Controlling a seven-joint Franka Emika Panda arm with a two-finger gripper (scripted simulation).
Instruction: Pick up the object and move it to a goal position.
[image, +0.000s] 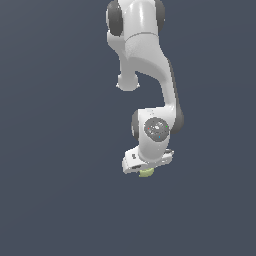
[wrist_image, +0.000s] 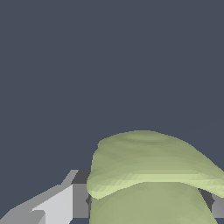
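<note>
While the jaws (image: 146, 170) hide most of their own fingers in the exterior view, we can see in the wrist view that they are closed around the object (wrist_image: 148, 175), with one pale grey, flat-faced finger (wrist_image: 65, 203) pressed to one side of it and a darker sliver of the other finger (wrist_image: 216, 204) just showing at the opposite side. We read the object as a soft-looking yellow-green lump with a rounded, slightly faceted top and a lighter ridge running across it; its surface is matte and shaded in bands. From outside, we see only a small yellow-green bulge of it (image: 146, 172) peeping out under the white, blocky hand. We cannot tell whether it touches anything beneath it. Above the hand we see the wrist, a smooth glossy white cylinder with a dark grey round cap (image: 156, 129) speckled with tiny coloured dots. Beyond that the arm (image: 147, 50) rises in curved white shells with dark grey joint bands, bending toward the exterior view's left near the top. All around we see a plain, even slate-blue ground (image: 50, 150) without texture or edges.
</note>
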